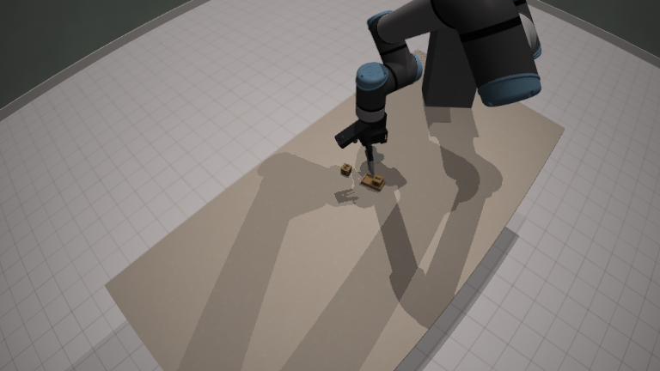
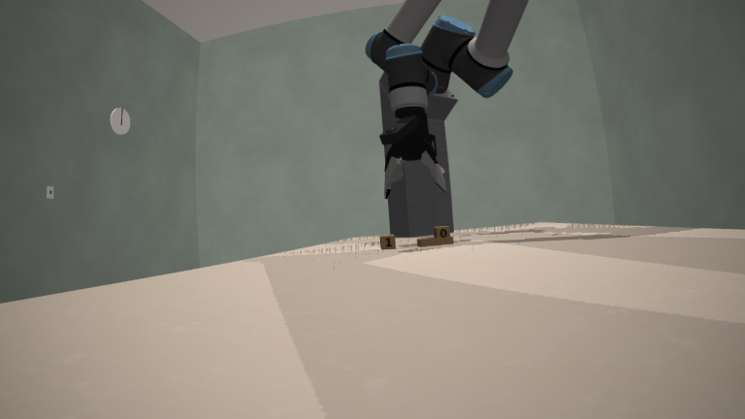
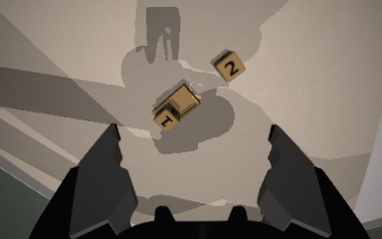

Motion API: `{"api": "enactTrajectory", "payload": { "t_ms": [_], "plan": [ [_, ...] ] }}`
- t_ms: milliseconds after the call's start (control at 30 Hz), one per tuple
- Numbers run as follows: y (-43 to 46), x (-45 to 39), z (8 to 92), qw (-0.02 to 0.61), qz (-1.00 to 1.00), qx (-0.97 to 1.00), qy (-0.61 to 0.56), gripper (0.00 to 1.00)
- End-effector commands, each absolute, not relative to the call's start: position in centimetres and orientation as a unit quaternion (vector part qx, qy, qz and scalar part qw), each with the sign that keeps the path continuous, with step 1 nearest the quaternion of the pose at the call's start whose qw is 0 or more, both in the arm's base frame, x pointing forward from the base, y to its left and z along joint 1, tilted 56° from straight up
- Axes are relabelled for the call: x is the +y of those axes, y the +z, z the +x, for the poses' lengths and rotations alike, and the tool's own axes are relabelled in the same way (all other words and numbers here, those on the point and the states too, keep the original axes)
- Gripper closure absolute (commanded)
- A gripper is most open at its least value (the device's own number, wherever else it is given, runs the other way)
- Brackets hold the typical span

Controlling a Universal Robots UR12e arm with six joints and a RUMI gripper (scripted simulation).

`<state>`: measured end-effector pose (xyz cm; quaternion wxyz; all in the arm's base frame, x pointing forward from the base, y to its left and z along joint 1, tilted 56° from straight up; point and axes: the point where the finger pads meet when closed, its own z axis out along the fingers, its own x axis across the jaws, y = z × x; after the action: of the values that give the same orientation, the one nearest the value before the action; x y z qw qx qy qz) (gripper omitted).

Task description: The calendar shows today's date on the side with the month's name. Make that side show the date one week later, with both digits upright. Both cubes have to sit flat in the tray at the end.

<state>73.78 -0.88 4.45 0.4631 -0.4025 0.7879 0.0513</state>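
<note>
The small wooden tray (image 1: 365, 183) (image 2: 425, 241) (image 3: 187, 96) lies on the mat. One cube (image 1: 378, 179) (image 2: 441, 233) (image 3: 167, 119) sits in one end of it, with a 0 facing the exterior camera, upright, and a 1 on top. The tray's other end is empty. The second cube (image 1: 345, 169) (image 2: 387, 241) (image 3: 230, 67) stands on the mat beside the tray's empty end, apart from it, with an upright 1 towards the exterior camera and a 2 on top. My gripper (image 2: 415, 193) (image 3: 194, 124) is wide open and empty, above the tray. No month name is readable.
The arm's dark pedestal (image 1: 449, 70) (image 2: 420, 200) stands behind the tray. The beige mat (image 1: 316, 274) extends around the tray and the loose cube. Shadows of the arm fall across both.
</note>
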Motion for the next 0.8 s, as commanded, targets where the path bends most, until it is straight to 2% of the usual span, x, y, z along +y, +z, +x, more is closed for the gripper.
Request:
{"api": "enactTrajectory", "payload": {
  "t_ms": [0, 767],
  "plan": [
    [3.9, -1.9, 74.2, 0.459, -0.341, 0.816, 0.081, 0.0],
    [1.3, -5.9, 75.7, 0.41, -0.065, 0.882, 0.223, 0.0]
  ]
}}
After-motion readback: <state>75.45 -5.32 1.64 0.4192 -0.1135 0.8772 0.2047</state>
